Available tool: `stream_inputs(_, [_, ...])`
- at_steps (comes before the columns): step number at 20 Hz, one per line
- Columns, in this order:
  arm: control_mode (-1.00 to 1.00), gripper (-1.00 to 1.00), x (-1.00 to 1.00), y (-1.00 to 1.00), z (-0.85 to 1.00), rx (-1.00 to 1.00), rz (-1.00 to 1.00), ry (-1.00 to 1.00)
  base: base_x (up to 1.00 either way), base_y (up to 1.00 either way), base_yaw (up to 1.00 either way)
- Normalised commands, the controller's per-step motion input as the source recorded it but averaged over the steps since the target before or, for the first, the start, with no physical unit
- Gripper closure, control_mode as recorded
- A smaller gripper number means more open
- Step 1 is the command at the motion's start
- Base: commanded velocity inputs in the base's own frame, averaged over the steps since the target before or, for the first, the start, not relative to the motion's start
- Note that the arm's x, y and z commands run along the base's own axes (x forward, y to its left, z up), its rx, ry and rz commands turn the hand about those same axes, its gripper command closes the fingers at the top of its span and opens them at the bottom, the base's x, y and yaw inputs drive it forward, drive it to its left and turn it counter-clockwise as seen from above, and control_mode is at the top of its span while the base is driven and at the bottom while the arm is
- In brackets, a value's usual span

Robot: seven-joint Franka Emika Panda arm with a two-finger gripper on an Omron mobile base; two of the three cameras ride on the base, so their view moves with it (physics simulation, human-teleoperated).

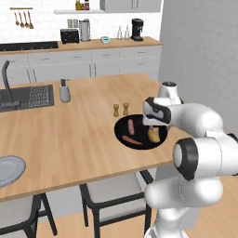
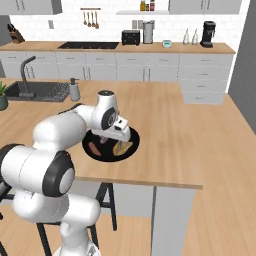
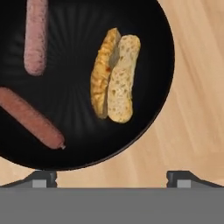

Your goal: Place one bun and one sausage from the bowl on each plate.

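A: Left base view first: nearest the lens is the arm's big white elbow, and beyond it the end effector (image 1: 152, 126) hangs over the black bowl (image 1: 122, 132) on the wooden bench (image 1: 69, 135). One grey plate (image 1: 9, 169) sits far off at the left edge, well apart from the bowl.

B: So nothing is plated yet, I'd say. Two sausages (image 1: 131, 126) and a bun (image 1: 154, 135) lie in the bowl, with a pair of shakers (image 1: 120, 110) just behind it.

A: Right base view: the white arm again up front, with the hand poised over the bowl (image 2: 131, 149), above the bun (image 2: 122, 148). Sink (image 2: 37, 90) and soap dispenser (image 2: 74, 90) lie well behind.

B: Hand view: the two fingertips (image 3: 42, 178) stand wide apart at the bottom, holding nothing. The split bun (image 3: 113, 76) lies right of centre; sausages (image 3: 35, 37) to the left.

A: That spread looks like preparation to straddle the bun, my guess for the first pick.
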Motion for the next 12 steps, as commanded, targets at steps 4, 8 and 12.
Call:
stream_inputs(4, [-1.0, -1.0, 0.43, 0.01, -0.52, -0.09, 0.0, 0.12, 0.0, 0.0, 0.0])
stream_inputs(8, [-1.0, -1.0, 0.35, -0.01, -0.45, 0.0, 0.01, 0.06, 0.0, 0.0, 0.0])
stream_inputs(12, [-1.0, -1.0, 0.33, -0.01, -0.38, 0.0, 0.02, 0.0, 0.0, 0.0, 0.0])
